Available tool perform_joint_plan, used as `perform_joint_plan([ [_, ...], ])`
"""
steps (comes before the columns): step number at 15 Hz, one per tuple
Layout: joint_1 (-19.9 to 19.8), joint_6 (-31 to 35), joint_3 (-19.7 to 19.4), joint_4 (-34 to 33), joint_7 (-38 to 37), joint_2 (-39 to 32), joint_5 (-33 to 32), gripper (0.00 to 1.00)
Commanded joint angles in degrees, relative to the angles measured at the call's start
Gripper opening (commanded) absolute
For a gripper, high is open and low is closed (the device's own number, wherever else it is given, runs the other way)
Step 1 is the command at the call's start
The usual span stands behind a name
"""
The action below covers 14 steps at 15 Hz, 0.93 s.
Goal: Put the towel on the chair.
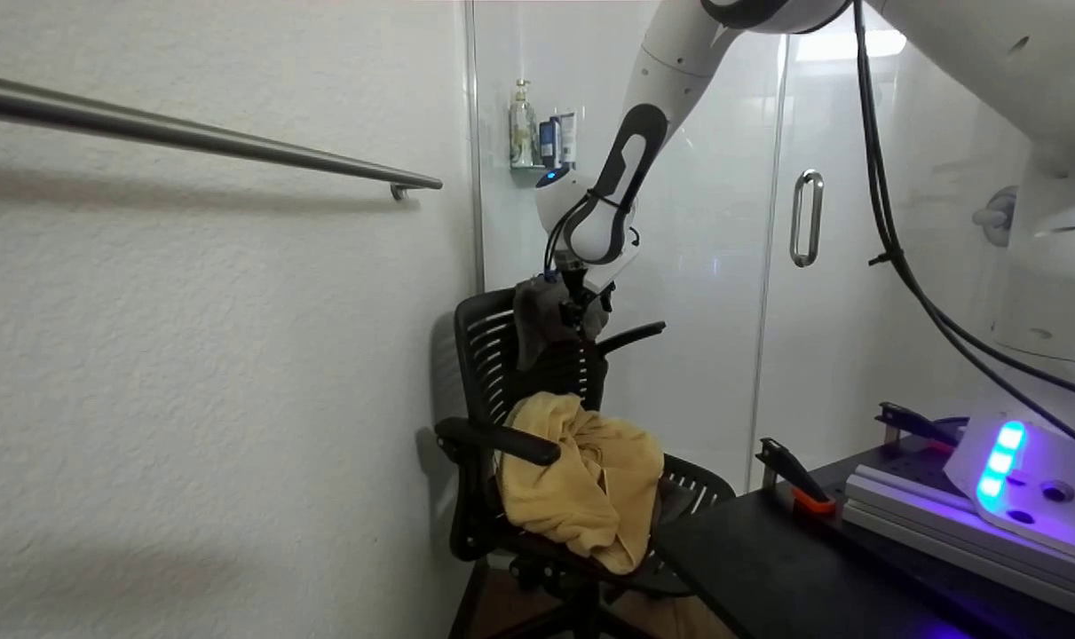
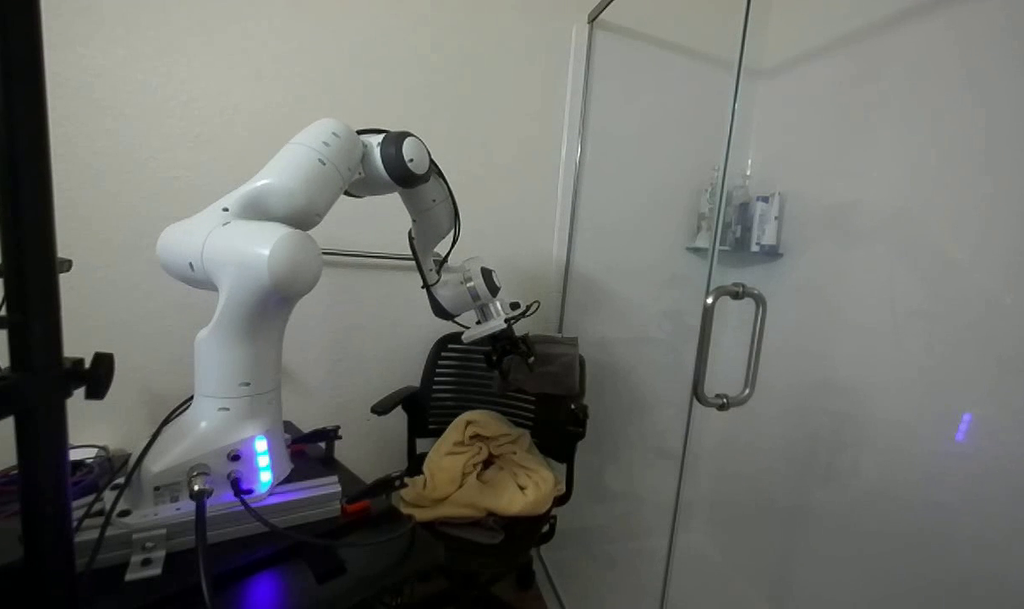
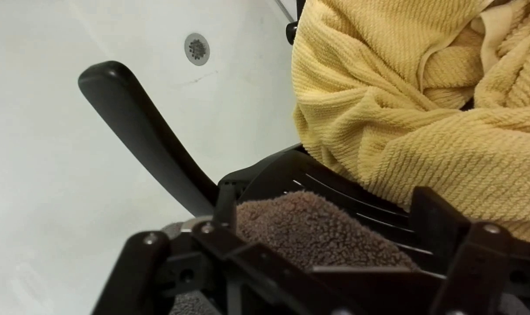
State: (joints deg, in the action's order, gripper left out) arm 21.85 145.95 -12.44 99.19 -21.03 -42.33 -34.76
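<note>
A yellow towel (image 1: 581, 479) lies bunched on the seat of the black chair (image 1: 493, 438). It also shows in an exterior view (image 2: 482, 474) and the wrist view (image 3: 378, 113). A grey-brown fuzzy towel (image 1: 533, 321) hangs at the upper part of the backrest, also seen in an exterior view (image 2: 554, 365). My gripper (image 1: 583, 311) is at the top of the backrest, overlapping this grey towel. In the wrist view the gripper (image 3: 330, 210) has its fingers wide apart, with the grey towel (image 3: 308, 232) between and below them. Whether the fingers touch it is unclear.
A chair armrest (image 3: 146, 131) sticks out beside the gripper. A white wall with a towel bar (image 1: 200, 133) stands beside the chair. A glass shower door with a handle (image 2: 731, 347) is on the opposite side. The robot's black table (image 1: 768, 559) borders the seat.
</note>
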Motion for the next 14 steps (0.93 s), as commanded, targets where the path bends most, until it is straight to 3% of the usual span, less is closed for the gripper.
perform_joint_plan([
  [1,-0.62,-0.48,0.76,-0.97,0.23,-0.82,-0.41,1.00],
  [3,-1.20,-0.48,1.10,-1.05,1.54,-0.97,-0.22,1.00],
  [7,-0.11,3.57,-1.52,-5.38,0.21,-5.57,-5.91,1.00],
  [14,-2.07,8.99,0.26,-13.60,3.25,-11.68,-8.40,1.00],
])
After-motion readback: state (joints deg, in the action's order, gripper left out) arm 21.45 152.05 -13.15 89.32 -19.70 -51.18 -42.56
